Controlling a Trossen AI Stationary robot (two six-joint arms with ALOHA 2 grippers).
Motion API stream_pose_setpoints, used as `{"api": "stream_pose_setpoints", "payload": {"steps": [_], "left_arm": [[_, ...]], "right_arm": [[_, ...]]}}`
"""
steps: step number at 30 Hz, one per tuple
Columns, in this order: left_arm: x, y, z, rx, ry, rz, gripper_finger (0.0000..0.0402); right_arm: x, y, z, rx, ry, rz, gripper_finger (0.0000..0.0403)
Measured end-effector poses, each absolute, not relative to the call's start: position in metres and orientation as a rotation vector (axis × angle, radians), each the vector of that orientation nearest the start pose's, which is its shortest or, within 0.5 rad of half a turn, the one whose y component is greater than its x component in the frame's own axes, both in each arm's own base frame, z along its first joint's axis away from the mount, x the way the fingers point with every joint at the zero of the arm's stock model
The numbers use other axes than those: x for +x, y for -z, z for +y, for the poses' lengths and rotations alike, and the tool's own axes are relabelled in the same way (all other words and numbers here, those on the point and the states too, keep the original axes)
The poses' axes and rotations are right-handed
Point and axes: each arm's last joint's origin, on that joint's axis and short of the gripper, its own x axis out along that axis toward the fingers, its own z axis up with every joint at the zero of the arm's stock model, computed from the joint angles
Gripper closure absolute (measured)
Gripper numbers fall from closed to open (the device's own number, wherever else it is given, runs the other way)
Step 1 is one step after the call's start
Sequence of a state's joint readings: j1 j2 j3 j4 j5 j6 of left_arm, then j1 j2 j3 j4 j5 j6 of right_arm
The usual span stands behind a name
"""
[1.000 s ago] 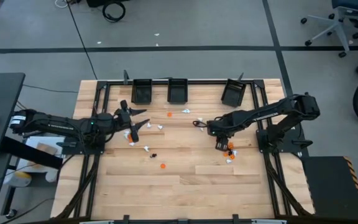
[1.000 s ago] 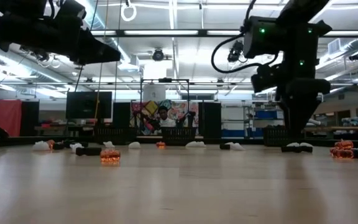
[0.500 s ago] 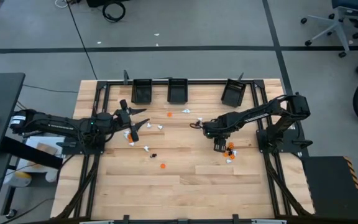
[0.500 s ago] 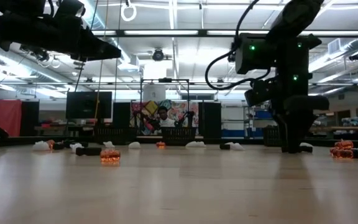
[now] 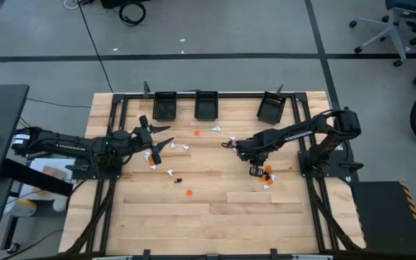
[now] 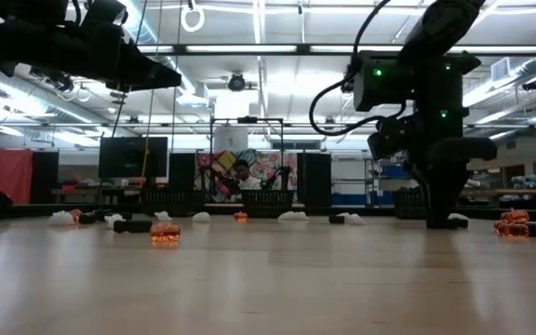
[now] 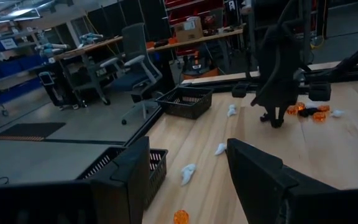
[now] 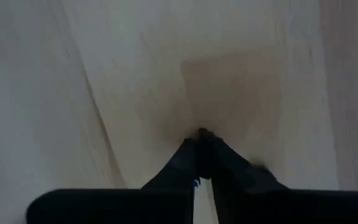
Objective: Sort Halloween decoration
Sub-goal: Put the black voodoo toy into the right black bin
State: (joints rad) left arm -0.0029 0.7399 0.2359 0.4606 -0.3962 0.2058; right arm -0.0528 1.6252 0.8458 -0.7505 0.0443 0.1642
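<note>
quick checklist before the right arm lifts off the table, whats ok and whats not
1. Right claw shut, tips down on the wooden table: ok.
2. A trinket caught between its tips: cannot tell, something tiny and dark shows there.
3. Orange trinkets beside the right claw, clear of it: ok.
4. Left claw open, empty, waiting on the left side: ok.
5. Three black bins upright along the far edge: ok.

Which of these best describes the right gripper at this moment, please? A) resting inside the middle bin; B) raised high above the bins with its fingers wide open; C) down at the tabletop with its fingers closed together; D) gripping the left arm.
C: the right gripper shows its fingertips pressed together against the wooden table, and from above it sits low beside some orange trinkets, away from the bins.
</note>
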Motion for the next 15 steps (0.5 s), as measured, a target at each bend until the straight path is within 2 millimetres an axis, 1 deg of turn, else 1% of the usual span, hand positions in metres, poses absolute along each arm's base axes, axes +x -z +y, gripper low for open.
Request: {"api": "stream_pose_setpoints", "payload": {"steps": [2, 4, 9, 13, 15], "left_arm": [[0.163, -0.212, 0.011, 0.212, -0.388, 0.083, 0.0207], [0.163, -0.212, 0.011, 0.212, -0.388, 0.083, 0.0207], [0.163, -0.212, 0.011, 0.212, -0.387, 0.084, 0.0207], [0.163, -0.212, 0.011, 0.212, -0.387, 0.084, 0.0207], [0.163, -0.212, 0.011, 0.212, -0.387, 0.084, 0.0207]], "right_arm": [[0.254, -0.145, -0.015, 0.119, 0.215, 1.55, 0.0364], [0.262, -0.152, -0.016, 0.114, 0.211, 1.511, 0.0362], [0.267, -0.162, -0.017, 0.09, 0.19, 1.504, 0.0361], [0.268, -0.175, -0.022, 0.023, 0.243, 1.545, 0.0361], [0.269, -0.185, -0.027, -0.024, 0.296, 1.54, 0.0361]]}}
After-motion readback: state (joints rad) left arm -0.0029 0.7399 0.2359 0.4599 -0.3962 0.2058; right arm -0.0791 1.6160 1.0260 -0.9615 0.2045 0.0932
